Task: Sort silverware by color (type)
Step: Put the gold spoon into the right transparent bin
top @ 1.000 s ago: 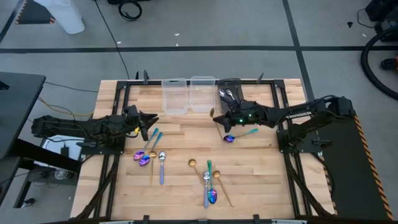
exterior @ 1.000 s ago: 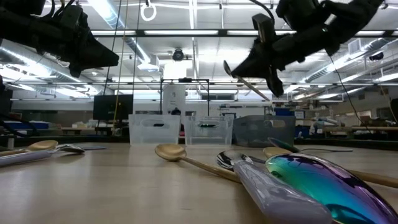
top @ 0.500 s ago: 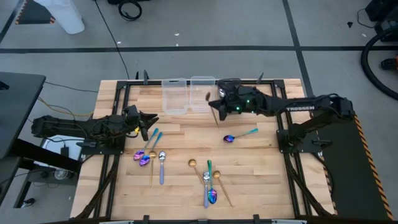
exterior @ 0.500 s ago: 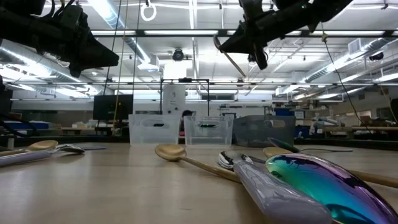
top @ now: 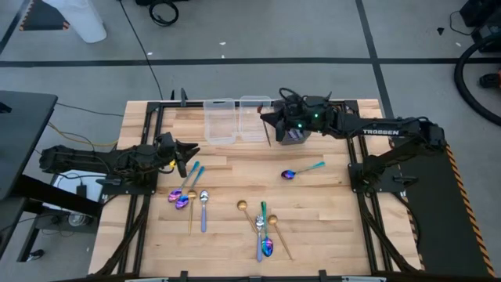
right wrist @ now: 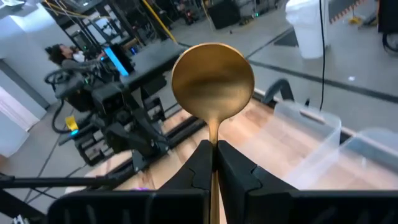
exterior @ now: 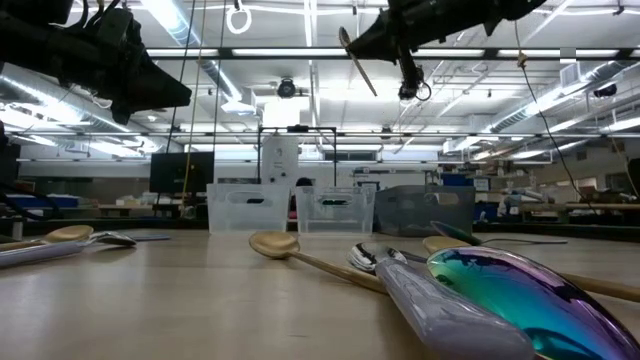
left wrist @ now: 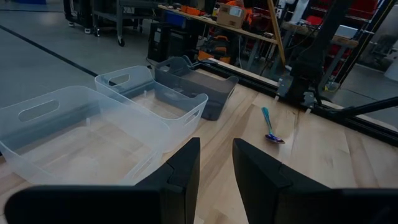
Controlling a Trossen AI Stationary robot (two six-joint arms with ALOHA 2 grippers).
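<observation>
Right gripper point(top: 270, 124) is swinging from mid-table toward twelve o'clock, carrying a gold spoon point(right wrist: 212, 76) pinched tight by its handle, bowl outward; it is now hanging above the clear bins point(top: 237, 119), beside the dark grey bin point(top: 291, 135). Left gripper point(top: 188, 155) is waiting at nine o'clock, fingers parted, holding nothing. Remaining silverware point(top: 261, 225) is lying scattered toward six o'clock. Best practice, I judge: centring the spoon over one clear bin, lowering it, then releasing so it doesn't bounce out.
</observation>
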